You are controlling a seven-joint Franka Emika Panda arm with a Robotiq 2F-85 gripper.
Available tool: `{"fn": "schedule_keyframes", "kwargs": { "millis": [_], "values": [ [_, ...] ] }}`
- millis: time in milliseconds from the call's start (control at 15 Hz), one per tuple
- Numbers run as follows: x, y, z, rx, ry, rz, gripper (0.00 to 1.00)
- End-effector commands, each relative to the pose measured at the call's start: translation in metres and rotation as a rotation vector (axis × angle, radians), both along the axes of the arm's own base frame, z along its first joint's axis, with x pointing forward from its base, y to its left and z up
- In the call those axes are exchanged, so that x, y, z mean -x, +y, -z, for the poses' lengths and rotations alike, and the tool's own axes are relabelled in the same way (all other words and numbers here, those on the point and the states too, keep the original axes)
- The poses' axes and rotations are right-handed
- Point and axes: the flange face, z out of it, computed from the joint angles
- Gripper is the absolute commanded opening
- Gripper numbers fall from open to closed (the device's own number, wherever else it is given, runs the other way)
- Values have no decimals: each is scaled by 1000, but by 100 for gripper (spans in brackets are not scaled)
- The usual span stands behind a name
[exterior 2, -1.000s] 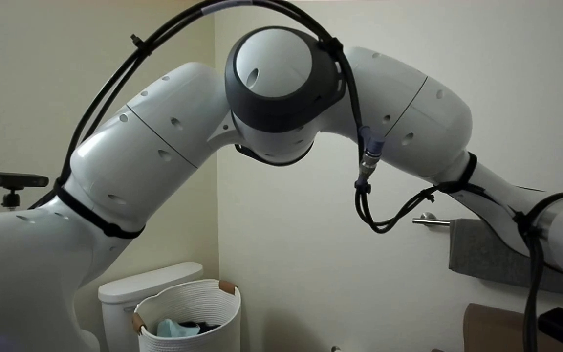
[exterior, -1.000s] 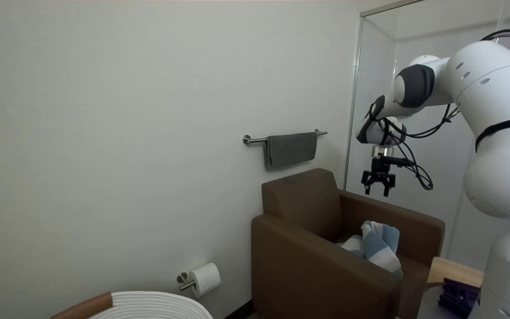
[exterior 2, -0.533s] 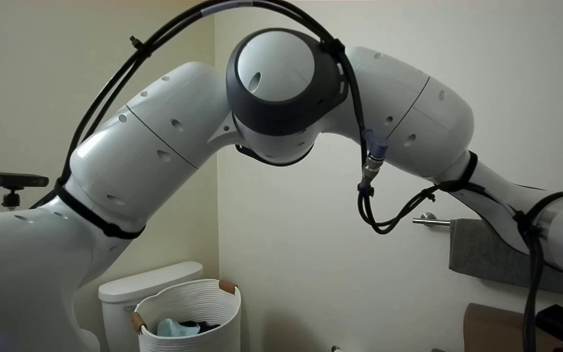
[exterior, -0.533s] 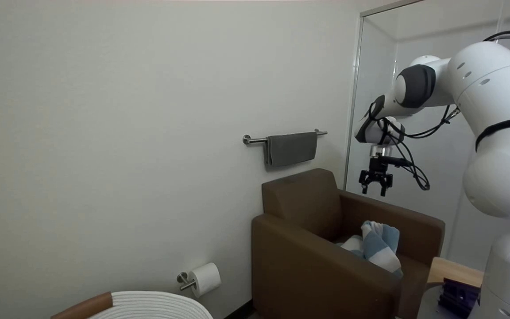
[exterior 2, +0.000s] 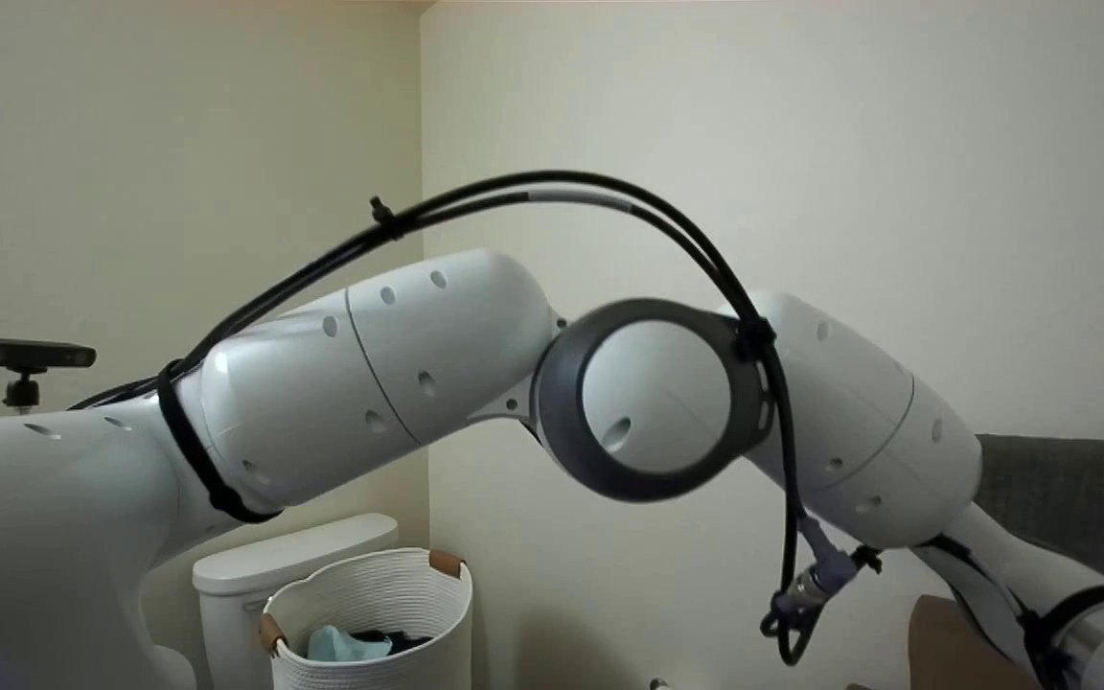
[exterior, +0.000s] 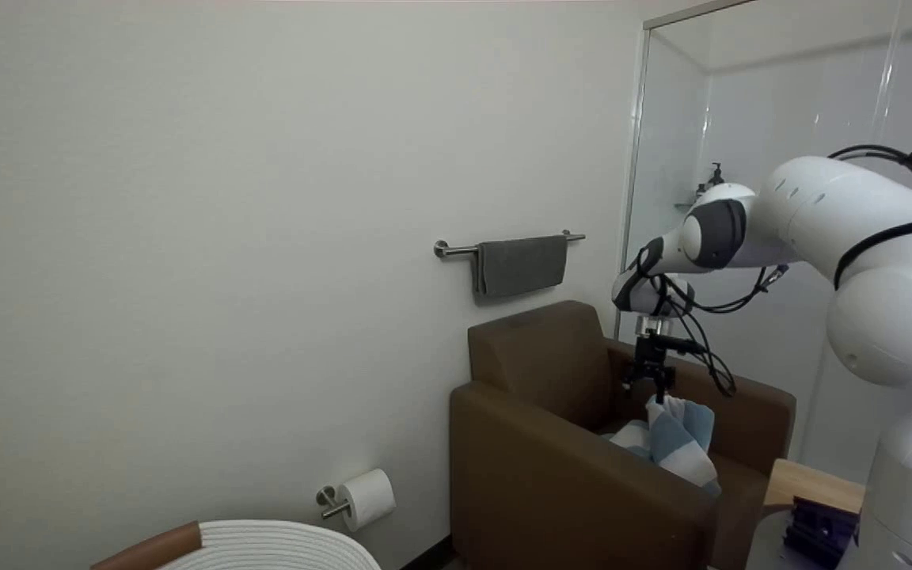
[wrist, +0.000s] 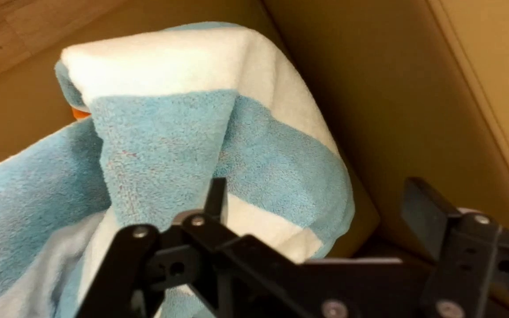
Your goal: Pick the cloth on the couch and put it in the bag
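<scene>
A blue-and-white striped cloth (exterior: 682, 447) lies bunched on the seat of the brown couch (exterior: 575, 475). It fills much of the wrist view (wrist: 161, 150). My gripper (exterior: 644, 393) is open and empty, pointing down just above the cloth's top edge. In the wrist view, one finger of the gripper (wrist: 318, 192) is over the cloth and the other is to the right of it, over the couch. Whether a finger touches the cloth cannot be told. The bag is a white woven basket (exterior 2: 375, 613) with brown handles and blue and dark cloths inside; its rim (exterior: 274, 542) shows in an exterior view.
A grey towel (exterior: 523, 265) hangs on a wall rail above the couch. A toilet paper roll (exterior: 369, 500) is on the wall. A toilet (exterior 2: 298, 551) stands behind the basket. A wooden surface (exterior: 816, 483) with a dark purple object is near the arm base.
The arm has lowered a long way, bringing the gripper down and a little left in an exterior view, to the cloth's top. The gripper looks turned. The cloth and basket have not moved.
</scene>
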Motion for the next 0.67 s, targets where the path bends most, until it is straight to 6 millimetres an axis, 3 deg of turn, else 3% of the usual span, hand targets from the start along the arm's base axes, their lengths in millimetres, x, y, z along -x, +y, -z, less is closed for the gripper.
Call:
{"fn": "schedule_keyframes", "kwargs": {
  "millis": [0, 333, 600],
  "values": [
    [-16, -10, 32, 25, 42, 101, 100],
    [-27, -28, 33, 130, 105, 313, 100],
    [-10, -45, 17, 204, 209, 496, 100]
  ]
}}
